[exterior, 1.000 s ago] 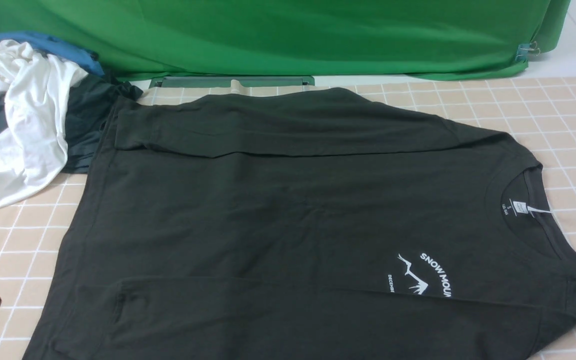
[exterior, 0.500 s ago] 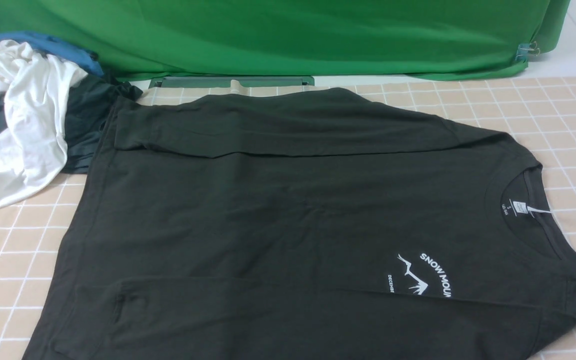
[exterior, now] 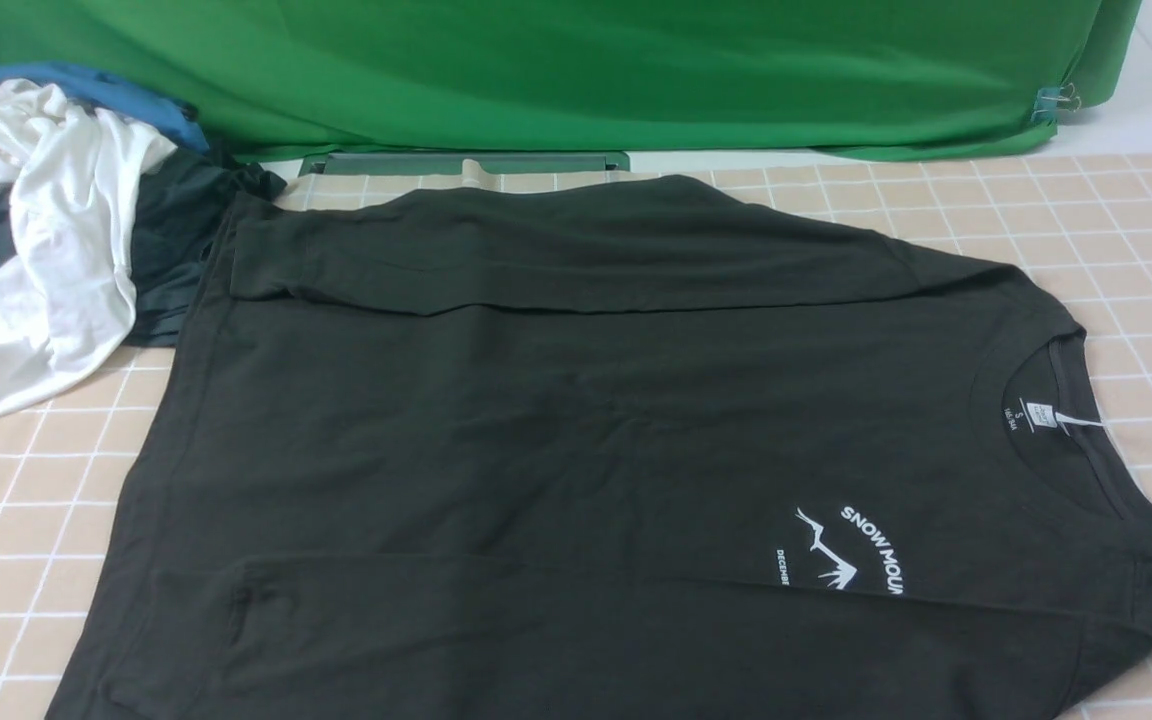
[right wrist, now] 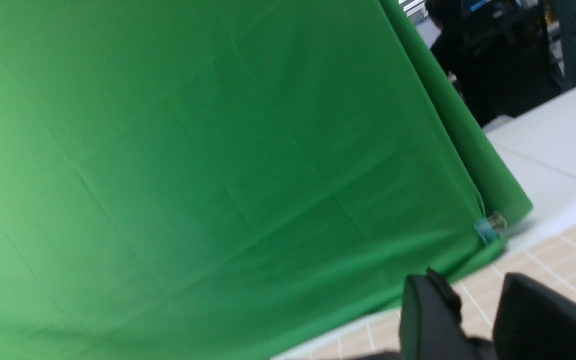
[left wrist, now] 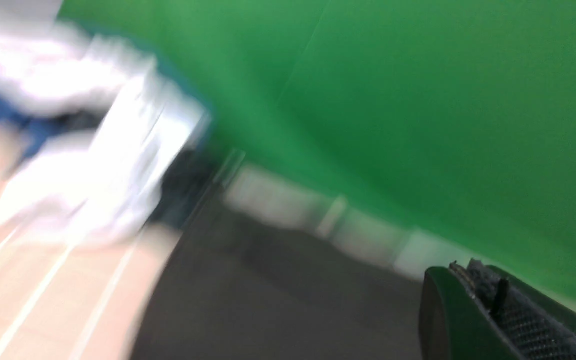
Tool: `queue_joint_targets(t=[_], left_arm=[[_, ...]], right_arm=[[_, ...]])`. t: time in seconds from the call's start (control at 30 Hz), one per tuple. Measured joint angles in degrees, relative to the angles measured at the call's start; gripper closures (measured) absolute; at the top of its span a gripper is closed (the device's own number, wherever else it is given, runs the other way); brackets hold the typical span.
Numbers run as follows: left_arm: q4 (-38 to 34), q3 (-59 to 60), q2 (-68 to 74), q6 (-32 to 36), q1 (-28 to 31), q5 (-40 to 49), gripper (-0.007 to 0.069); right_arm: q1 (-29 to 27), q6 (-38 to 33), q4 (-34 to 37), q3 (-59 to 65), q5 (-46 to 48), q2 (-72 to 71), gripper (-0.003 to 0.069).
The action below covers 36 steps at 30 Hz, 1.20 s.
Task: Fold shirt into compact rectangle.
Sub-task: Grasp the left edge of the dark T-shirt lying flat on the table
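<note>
Front view: shirt flat, arms clear

The shirt (exterior: 586,430) lies spread on the checked cloth (exterior: 1136,250), just in front of the green backdrop (exterior: 536,70), collar toward the backdrop's right end. Both sleeves are folded across the body. A white garment (exterior: 46,250) is heaped below the backdrop's left end. Left gripper (left wrist: 493,310): fingers pressed together, empty. Right gripper (right wrist: 473,285): fingers apart, nothing between them.

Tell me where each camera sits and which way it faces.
Front: between the arms, facing forward over the shirt toward the green backdrop; no robot parts.
Left wrist: on the left arm, blurred, facing shirt, white garment, backdrop; left end effector tip shows.
Right wrist: on the right arm, facing backdrop; open right end effector shows.
Shared: all see the backdrop.
</note>
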Motion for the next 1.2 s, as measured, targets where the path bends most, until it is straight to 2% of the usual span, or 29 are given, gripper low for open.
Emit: queue_joint_targets(t=[0.07, 0.17, 0.27, 0.33, 0.47, 0.57, 0.8, 0.93, 1.2], left_arm=[[-1.8, -2.6, 7.5, 5.7, 0.0, 8.9, 0.0605], [-3.5, -3.3, 18.7, 11.6, 0.0, 15.8, 0.0605], [-3.9, -3.3, 30.9, 15.7, 0.0, 18.5, 0.0605], [-3.9, -3.3, 36.9, 17.2, 0.0, 18.5, 0.0605], [-2.9, -3.3, 45.7, 18.8, -1.1, 17.4, 0.0609], [-0.1, -3.3, 50.4, 17.5, -3.8, 14.3, 0.0609], [7.5, -3.3, 55.3, 13.7, -5.1, 9.4, 0.0589], [8.9, -3.4, 56.5, 13.7, -5.1, 7.7, 0.0480], [11.6, -3.6, 61.6, 13.6, -5.1, 5.9, 0.0167]], right_arm=[[0.1, 0.3, 0.0, 0.0, -1.9, 0.0, 0.0421], [1.0, 1.7, 0.0, -3.4, 3.6, 0.4, 0.0459], [3.7, -1.8, -0.1, -13.3, 17.5, 3.9, 0.0586], [6.1, -6.2, 0.0, -21.1, 26.9, 8.5, 0.0619], [11.6, -12.7, 0.0, -35.0, 44.8, 20.5, 0.0622], [15.5, -16.7, 0.0, -41.4, 54.0, 28.8, 0.0622], [23.3, -20.9, 0.8, -43.7, 57.4, 39.2, 0.0622], [26.0, -20.9, 1.0, -43.8, 55.9, 41.1, 0.0622], [28.4, -20.9, 1.5, -44.1, 51.6, 41.7, 0.0622]])
